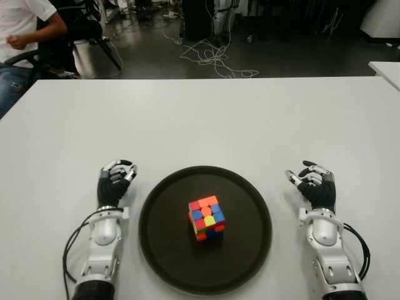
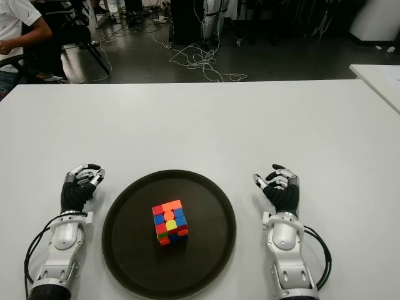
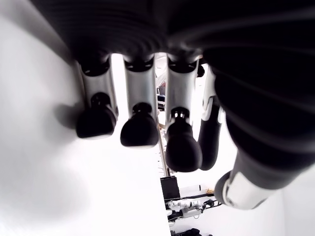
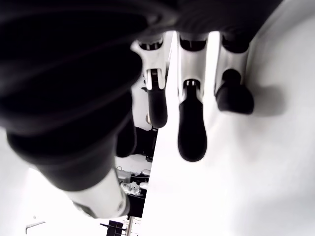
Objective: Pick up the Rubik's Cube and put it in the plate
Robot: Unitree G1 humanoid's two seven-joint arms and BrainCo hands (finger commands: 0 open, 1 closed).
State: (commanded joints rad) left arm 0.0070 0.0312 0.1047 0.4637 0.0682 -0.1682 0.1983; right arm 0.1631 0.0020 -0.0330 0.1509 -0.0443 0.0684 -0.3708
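At the upper left of the eye views a seated person (image 1: 25, 37) is cut by the frame edge, the torso, an arm and part of the legs showing. Another table (image 1: 387, 72) at the right edge shows only a corner. Both forearms run off the bottom edge.

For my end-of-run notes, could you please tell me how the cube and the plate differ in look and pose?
The cube is small, boxy and many-coloured; the plate is wide, round, flat and plain dark. The cube sits inside the plate near its middle, while the plate lies directly on the white table. Both lie between the left hand and the right hand, and neither hand holds either one.
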